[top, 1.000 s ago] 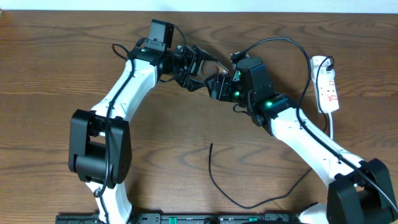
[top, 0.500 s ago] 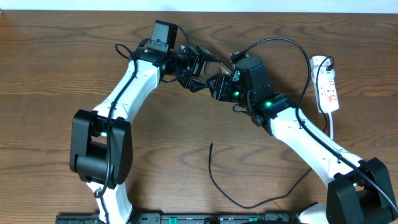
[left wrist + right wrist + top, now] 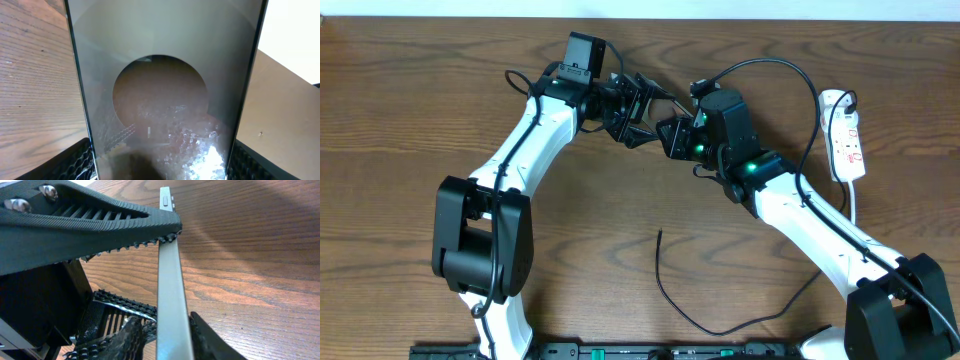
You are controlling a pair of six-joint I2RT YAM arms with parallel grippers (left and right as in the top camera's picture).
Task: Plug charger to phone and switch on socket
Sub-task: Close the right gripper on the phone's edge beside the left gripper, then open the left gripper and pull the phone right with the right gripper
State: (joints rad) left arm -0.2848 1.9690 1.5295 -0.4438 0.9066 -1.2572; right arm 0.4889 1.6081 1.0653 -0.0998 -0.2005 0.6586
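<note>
- L gripper clamps phone across its width, at 12 o'clock, off worktop; R gripper sits round its edge, can't tell if gripping.
- Risk: two-sided pull may twist phone loose, drop it.
- Charger cable's free end lies at 6 o'clock.

You will find the table is matt wood with open grain. The phone has a glossy, reflective glass face and a smooth, satin, metal-looking edge. On the right gripper, the fingers are matt black plastic, ribbed and toothed. The socket is smooth white plastic.
</note>
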